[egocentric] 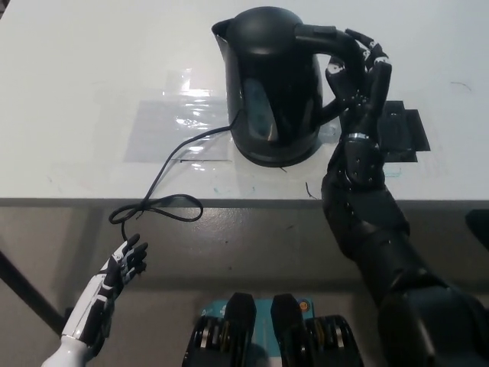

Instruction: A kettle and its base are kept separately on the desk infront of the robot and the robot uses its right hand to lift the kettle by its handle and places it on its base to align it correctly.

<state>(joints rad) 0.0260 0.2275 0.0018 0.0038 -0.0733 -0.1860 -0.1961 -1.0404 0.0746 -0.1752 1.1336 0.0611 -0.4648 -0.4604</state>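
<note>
The black kettle [271,84] stands upright on its round base [263,160], of which only the rim shows beneath it. My black right hand [359,76] is at the kettle's handle [330,40] on the right side. Its thumb is inside the handle loop and its fingers wrap the outside. My white left hand [124,266] hangs below the table's front edge at the lower left, fingers apart and holding nothing.
The base's black cord [164,172] runs left and forward, and loops over the table's front edge [229,200]. A black tape patch [405,131] lies right of the kettle. A shiny clear patch [179,126] lies to its left.
</note>
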